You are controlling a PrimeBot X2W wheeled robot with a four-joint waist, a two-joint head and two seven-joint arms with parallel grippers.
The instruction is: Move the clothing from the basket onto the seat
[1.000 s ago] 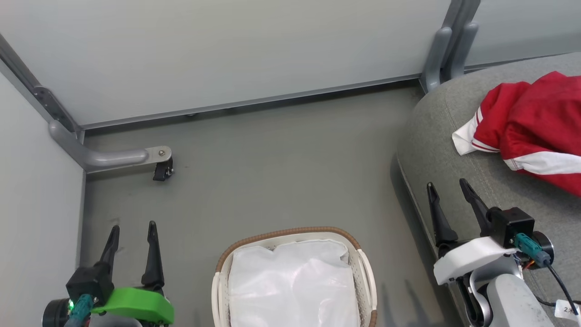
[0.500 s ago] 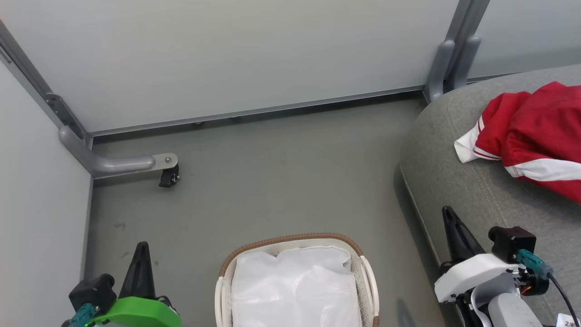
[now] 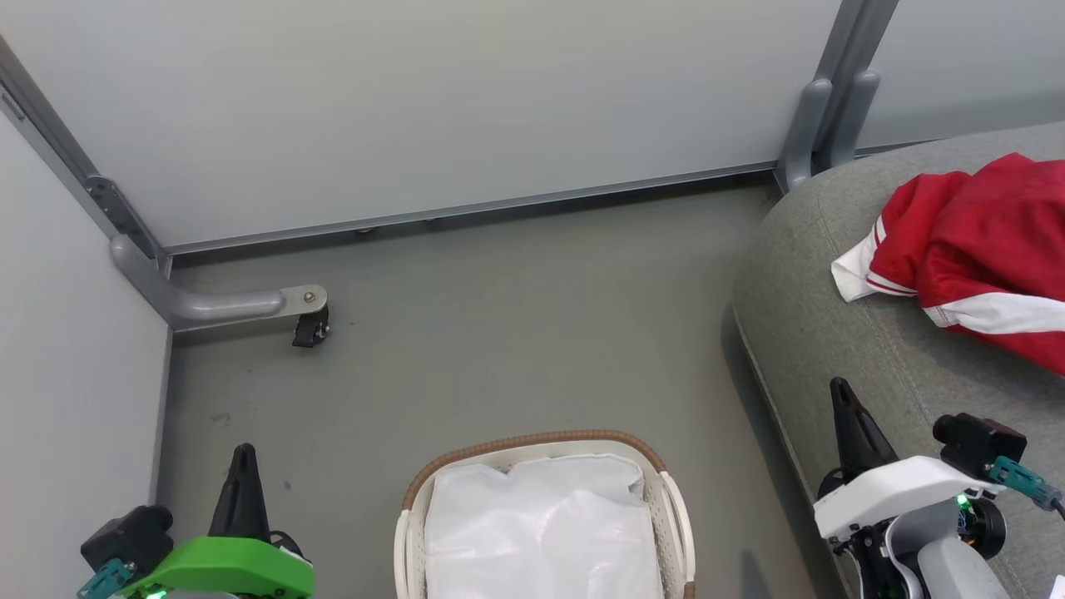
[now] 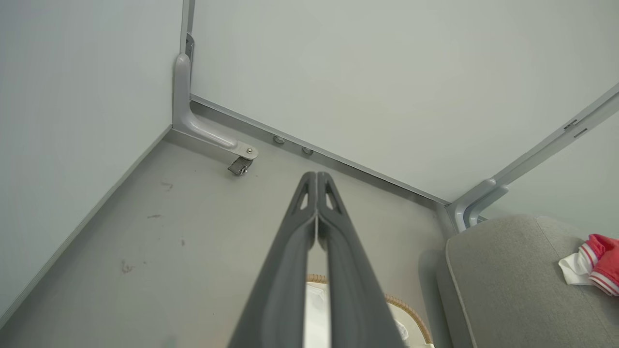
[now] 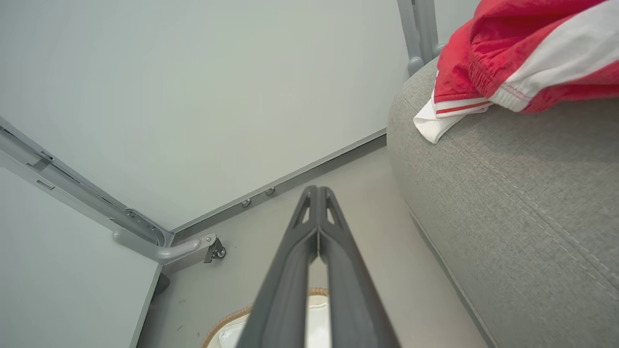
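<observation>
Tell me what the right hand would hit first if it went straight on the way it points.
Probably the pale wall, just above the metal rail at its foot. The shut right hand points past the seat, which lies to one side. Depth is unclear; the floor could come first.

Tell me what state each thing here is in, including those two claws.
laundry basket: upright on the floor, the part in view holding just its white liner.
red sports garment: crumpled in a heap on the seat cushion.
seat cushion: bearing the garment near its corner.
left end effector: shut, holding nothing.
right end effector: shut, holding nothing.
</observation>
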